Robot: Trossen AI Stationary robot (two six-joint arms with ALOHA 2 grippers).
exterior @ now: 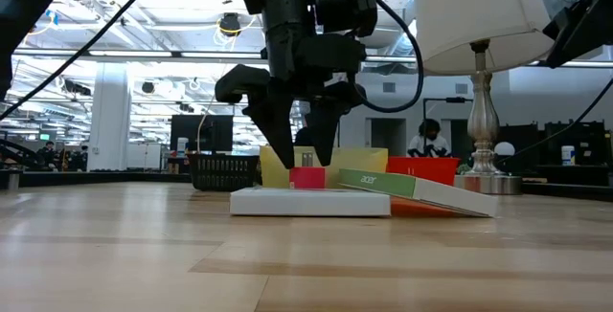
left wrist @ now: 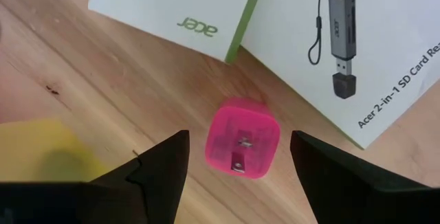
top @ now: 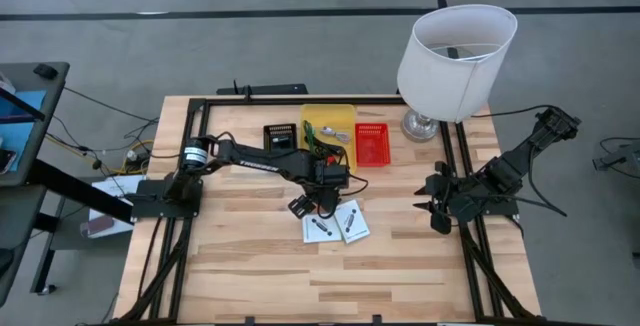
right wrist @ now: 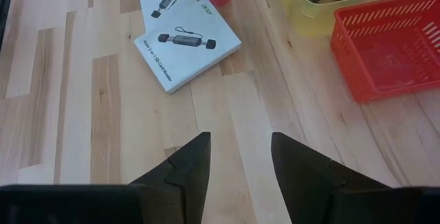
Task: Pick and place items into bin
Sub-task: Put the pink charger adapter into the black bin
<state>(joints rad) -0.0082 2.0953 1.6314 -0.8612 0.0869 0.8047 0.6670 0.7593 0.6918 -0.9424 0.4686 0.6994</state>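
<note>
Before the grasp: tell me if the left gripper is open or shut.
Open. The left gripper has its fingers apart on either side of the pink cube, which lies on the table untouched.

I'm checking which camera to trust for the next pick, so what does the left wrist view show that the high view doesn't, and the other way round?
Only the left wrist view shows the small pink plastic cube with two metal prongs on its face, lying on the wood between the open left gripper jaws.

Only the high view shows the red mesh basket, black basket, white lamp and the waiting right gripper at the table's right edge.

Both show the two white card-reader boxes, overlapping.
</note>
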